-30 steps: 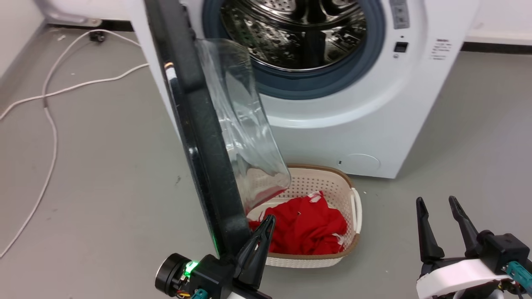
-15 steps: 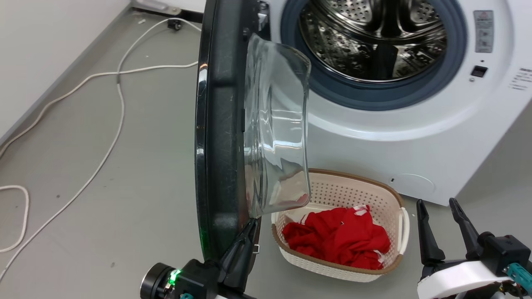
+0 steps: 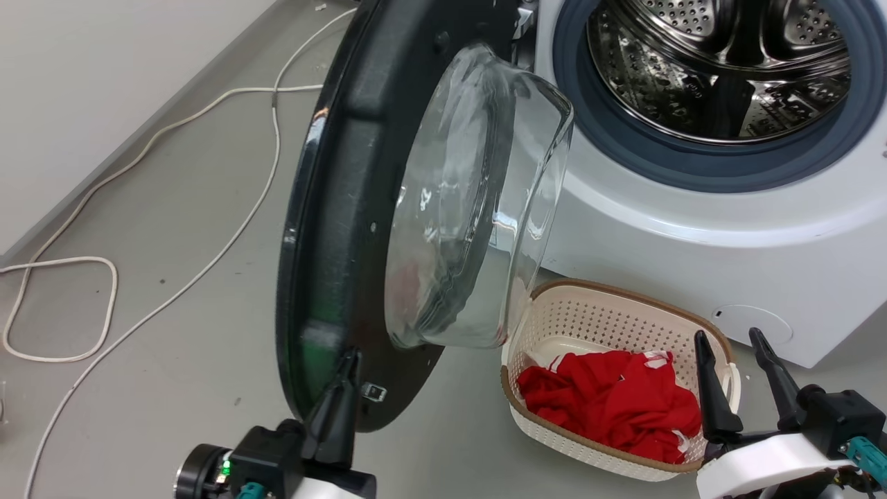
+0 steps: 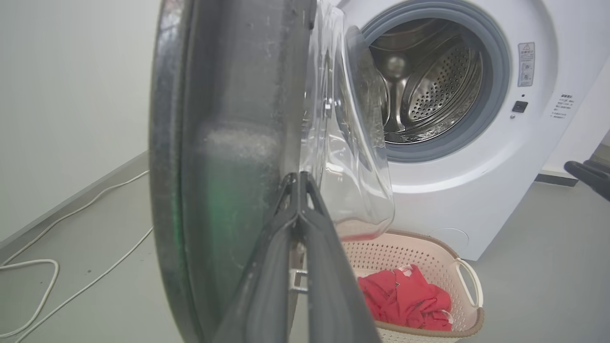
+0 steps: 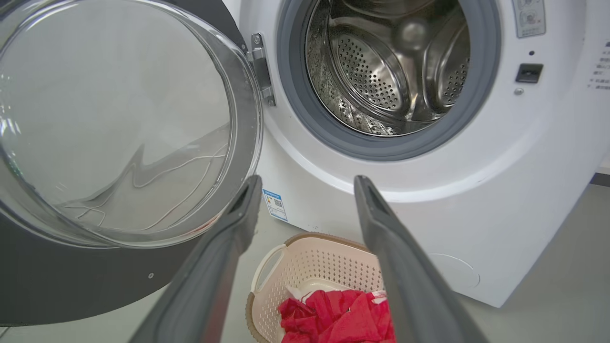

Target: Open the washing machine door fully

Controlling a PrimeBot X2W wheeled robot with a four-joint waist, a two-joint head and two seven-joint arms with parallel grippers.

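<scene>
The washing machine door (image 3: 346,194), a black disc with a bulging clear glass bowl (image 3: 471,208), stands swung out to the left of the white machine (image 3: 693,229), its inner face turned toward me. My left gripper (image 3: 348,357) is shut, its tips resting against the door's lower inner rim; the left wrist view has the closed gripper (image 4: 298,177) lying along the door (image 4: 228,119). My right gripper (image 3: 727,336) hangs open over the basket's right end, holding nothing. The right wrist view looks past that gripper (image 5: 307,183) at the door's glass (image 5: 119,119) and the open drum (image 5: 386,66).
A cream perforated basket (image 3: 589,326) with red clothes (image 3: 617,402) sits on the grey floor in front of the machine, right of the door. A white cable (image 3: 114,294) loops over the floor at left. A wall runs along the far left.
The door has swung further open, from edge-on to showing its inner face, with my left gripper staying against its lower rim. The head view has shifted too. The right gripper moved and turned too, staying open.
</scene>
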